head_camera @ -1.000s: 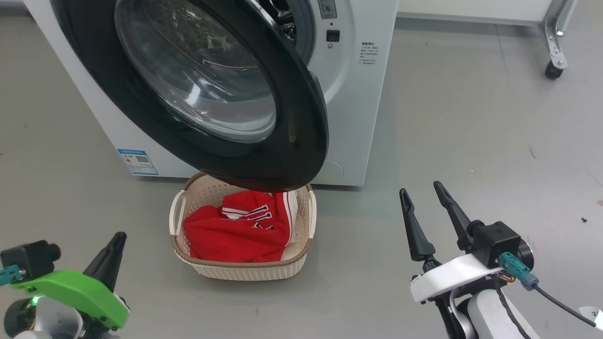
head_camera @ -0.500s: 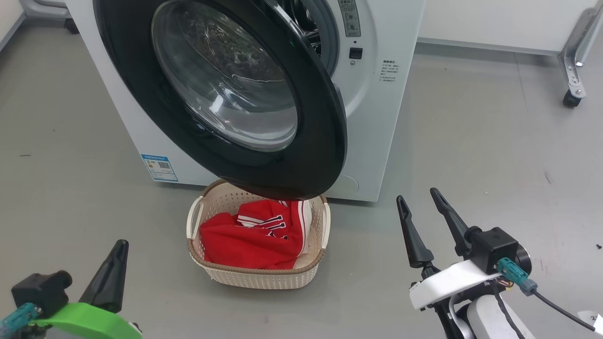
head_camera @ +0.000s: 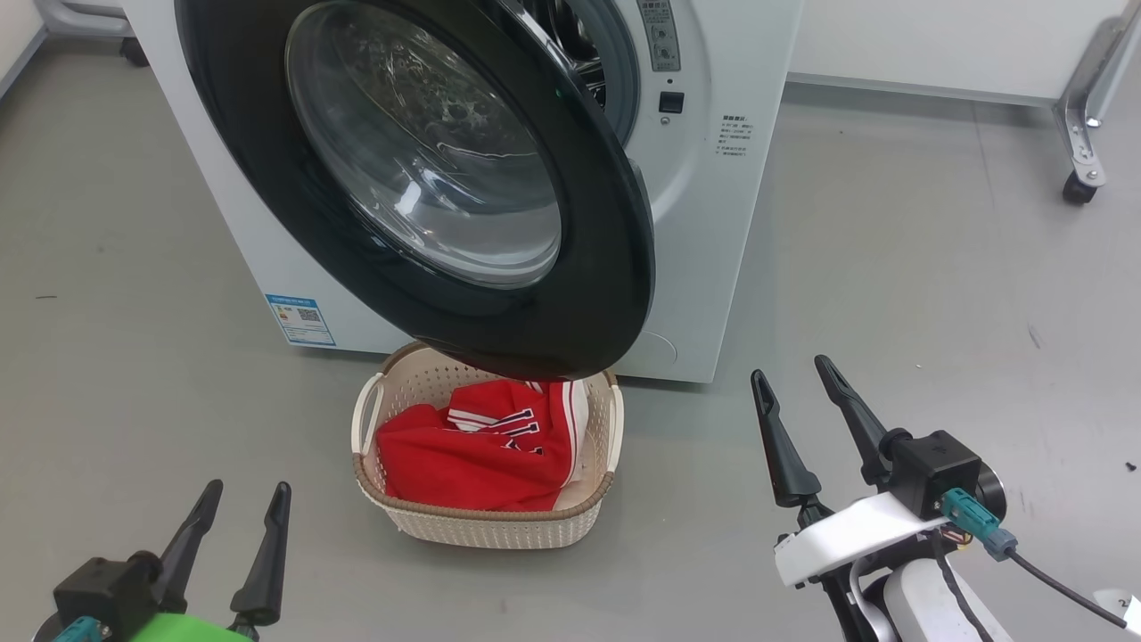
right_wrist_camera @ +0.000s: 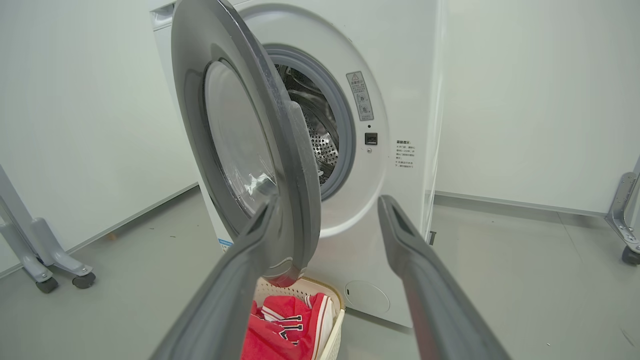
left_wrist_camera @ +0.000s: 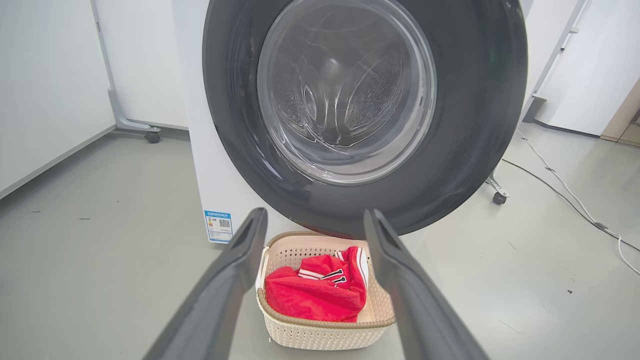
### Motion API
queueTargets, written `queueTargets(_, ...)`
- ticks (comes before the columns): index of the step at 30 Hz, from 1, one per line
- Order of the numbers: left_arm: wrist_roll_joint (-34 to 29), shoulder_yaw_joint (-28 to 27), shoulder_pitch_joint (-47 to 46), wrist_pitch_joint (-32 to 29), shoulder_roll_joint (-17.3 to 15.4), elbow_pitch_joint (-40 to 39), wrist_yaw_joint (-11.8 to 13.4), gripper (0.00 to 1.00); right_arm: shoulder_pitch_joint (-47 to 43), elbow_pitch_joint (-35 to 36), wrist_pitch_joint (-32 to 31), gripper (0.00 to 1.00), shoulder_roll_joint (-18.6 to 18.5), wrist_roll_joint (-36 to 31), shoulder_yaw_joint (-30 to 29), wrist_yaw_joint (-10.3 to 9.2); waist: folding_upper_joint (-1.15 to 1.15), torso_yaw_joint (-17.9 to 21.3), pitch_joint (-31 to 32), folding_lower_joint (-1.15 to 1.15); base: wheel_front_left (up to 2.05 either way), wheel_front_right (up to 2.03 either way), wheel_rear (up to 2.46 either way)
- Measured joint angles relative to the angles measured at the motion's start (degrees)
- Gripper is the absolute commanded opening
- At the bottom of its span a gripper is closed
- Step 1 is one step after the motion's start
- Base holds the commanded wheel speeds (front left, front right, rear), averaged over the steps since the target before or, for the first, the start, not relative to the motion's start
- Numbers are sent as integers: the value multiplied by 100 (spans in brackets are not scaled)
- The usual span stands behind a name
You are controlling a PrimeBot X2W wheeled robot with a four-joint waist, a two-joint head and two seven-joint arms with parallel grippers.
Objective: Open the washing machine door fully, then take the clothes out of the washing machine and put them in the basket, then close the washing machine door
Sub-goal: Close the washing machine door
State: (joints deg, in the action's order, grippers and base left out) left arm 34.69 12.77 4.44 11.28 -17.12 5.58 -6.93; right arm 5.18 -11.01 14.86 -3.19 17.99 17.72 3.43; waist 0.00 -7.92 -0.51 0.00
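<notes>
Black-rimmed washing machine door (head_camera: 590, 294) over basket (head_camera: 488, 531)

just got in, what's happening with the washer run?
The red clothes lie in the basket on the floor in front of the washing machine. The door stands ajar, swung partly out over the basket. Left gripper and right gripper are both open, empty and touching nothing. The bit of drum seen past the door shows no clothes. Closing the door looks like what is left.
</notes>
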Motion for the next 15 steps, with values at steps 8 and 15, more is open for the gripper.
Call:
queueTargets(8, -60, 56, 19, 97, 31, 140, 0, 100, -3, 1, 0, 100, 1, -10, -4, 1, 0, 42, -5, 0, 0, 0, 0)
queueTargets(15, -101, 59, 20, 142, 68, 182, 0, 100, -4, 11, 0, 100, 3, -48, -54, 1, 0, 67, -7, 0, 0, 0, 0)
